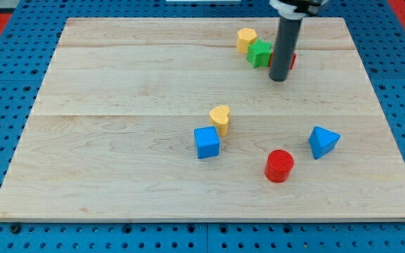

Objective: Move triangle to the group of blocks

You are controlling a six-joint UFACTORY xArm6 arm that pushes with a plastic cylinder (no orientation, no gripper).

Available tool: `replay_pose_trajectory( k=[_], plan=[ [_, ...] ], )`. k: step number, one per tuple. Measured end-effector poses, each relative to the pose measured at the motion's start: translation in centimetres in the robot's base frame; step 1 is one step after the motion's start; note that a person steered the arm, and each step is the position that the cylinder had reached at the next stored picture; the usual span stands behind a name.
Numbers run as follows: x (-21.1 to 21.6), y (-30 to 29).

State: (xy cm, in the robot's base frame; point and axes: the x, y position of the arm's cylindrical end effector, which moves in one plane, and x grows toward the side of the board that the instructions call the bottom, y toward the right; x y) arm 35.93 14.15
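Observation:
A blue triangle (323,141) lies at the view's right, lower middle of the wooden board (118,154). A group of blocks sits near the view's top: a yellow block (245,39), a green block (260,53) and a red block (291,60), mostly hidden behind the rod. My tip (278,79) rests on the board just below that group, well above and to the left of the blue triangle.
A yellow heart-shaped block (221,118) and a blue cube (206,142) touch near the board's middle. A red cylinder (279,166) stands to the lower left of the triangle. A blue pegboard (5,84) surrounds the board.

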Motion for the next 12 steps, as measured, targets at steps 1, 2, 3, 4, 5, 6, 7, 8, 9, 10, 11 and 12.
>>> replay_pose_trajectory(
  k=[1,2,3,4,5,6,7,8,9,10,11,12],
  plan=[
    [-2.6,0.6],
    [-5.4,0.6],
    [-1.0,0.8],
    [6.4,3.1],
    [14.1,4.5],
    [16.1,4.5],
    [17.3,7.0],
    [19.8,8.7],
    [20.9,1.6],
    [15.7,-3.3],
    [12.4,-3.5],
    [10.7,-3.5]
  ],
)
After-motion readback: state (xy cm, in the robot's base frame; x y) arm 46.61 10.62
